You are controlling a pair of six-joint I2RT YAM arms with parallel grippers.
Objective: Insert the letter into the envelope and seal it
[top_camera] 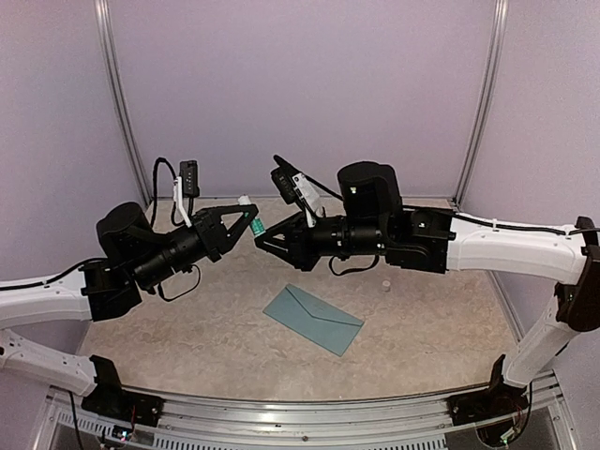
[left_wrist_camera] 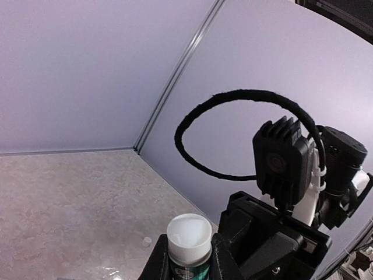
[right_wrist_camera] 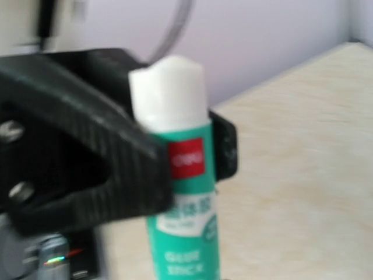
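Lifting the envelope (top_camera: 312, 319) will likely be fiddly: thin, light, floppy, lying flat on the counter (top_camera: 187, 347), so pinch an edge. Your left hand (top_camera: 246, 218) is clamped on the glue stick (top_camera: 255, 225); so is your right hand (top_camera: 265, 242).

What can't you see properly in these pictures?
- Letter: in no view; whether it is inside the envelope cannot be told from above.
- Glue stick: right wrist view blurred, label unreadable, bottom cut off by the lower edge.
- Small white thing on the table: too small to name.
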